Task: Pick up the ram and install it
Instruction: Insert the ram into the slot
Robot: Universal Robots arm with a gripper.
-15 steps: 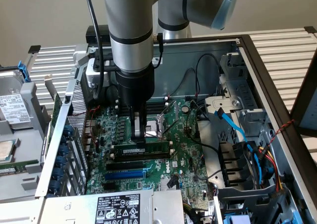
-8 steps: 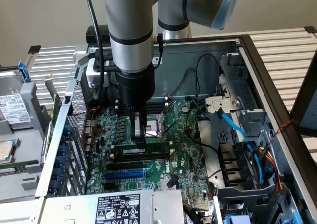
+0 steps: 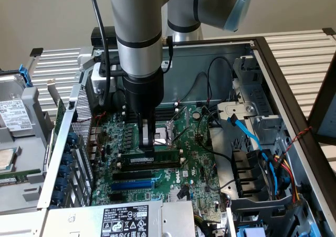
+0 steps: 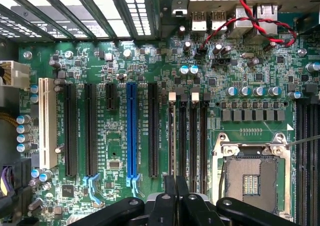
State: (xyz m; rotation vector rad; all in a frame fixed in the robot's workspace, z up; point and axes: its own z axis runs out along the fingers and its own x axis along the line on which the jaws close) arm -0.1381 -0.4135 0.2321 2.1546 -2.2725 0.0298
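Observation:
The ram (image 3: 160,156), a thin green stick with black chips and a white label, stands on edge in a black memory slot on the motherboard (image 3: 194,158). My gripper (image 3: 148,141) comes straight down onto it, fingers shut over the ram's top edge at about mid-length. In the wrist view the gripper (image 4: 176,188) shows two dark fingers pressed together, and the ram (image 4: 172,136) runs away from them edge-on along the first of several parallel memory slots.
Beside the ram lie more black slots and a blue slot (image 4: 131,131). The open CPU socket (image 4: 252,178) sits close on the other side. Blue and black cables (image 3: 247,129) and drive bays fill the exterior view's right; a power supply (image 3: 126,220) is in front.

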